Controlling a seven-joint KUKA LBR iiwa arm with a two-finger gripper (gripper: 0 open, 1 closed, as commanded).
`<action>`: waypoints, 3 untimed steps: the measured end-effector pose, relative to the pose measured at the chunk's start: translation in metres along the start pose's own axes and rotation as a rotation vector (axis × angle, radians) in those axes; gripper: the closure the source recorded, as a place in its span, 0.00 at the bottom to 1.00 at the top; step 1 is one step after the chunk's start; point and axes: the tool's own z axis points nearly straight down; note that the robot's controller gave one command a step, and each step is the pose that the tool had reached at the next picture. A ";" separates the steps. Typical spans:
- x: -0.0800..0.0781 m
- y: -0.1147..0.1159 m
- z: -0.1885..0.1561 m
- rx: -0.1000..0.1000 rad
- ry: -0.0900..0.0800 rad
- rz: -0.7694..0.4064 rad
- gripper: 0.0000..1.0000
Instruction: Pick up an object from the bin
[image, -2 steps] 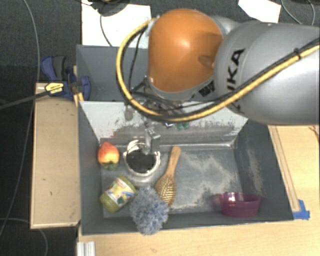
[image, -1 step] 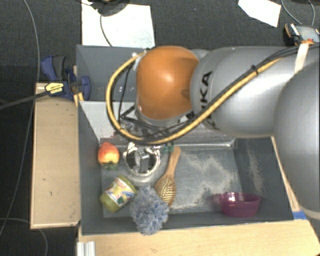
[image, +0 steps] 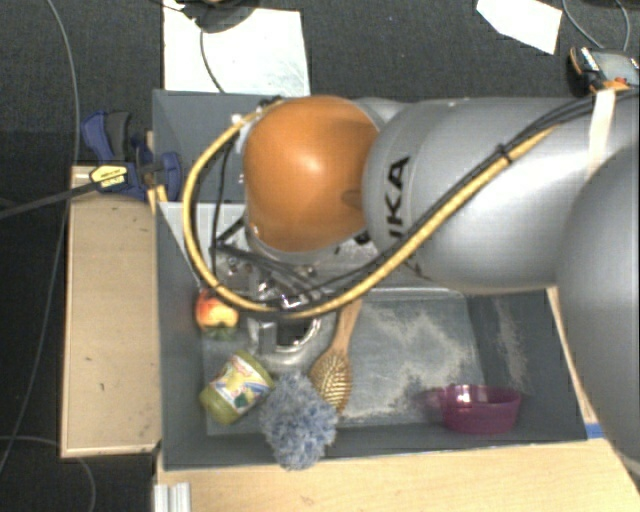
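Arm (image: 500, 200) stretched leftward, wrist (image: 288, 338) low beside hairbrush (image: 333, 377)

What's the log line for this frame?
position: end effector low over bin left side | nearest: wooden hairbrush, yellow-red fruit, printed can | elsewhere: blue fluffy duster, purple bowl | grasp: cannot tell

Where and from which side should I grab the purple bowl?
Probably its rim, from straight above. The purple bowl sits upright and open, so the thin wall can be pinched across, inside and outside. It stands alone, well clear of the wooden brush, so any stretch of rim looks reachable.
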 end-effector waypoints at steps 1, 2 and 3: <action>-0.003 -0.030 0.105 -0.002 0.024 0.059 0.00; 0.045 -0.021 0.076 -0.003 -0.015 -0.157 0.00; 0.016 -0.025 0.162 -0.001 0.008 -0.221 1.00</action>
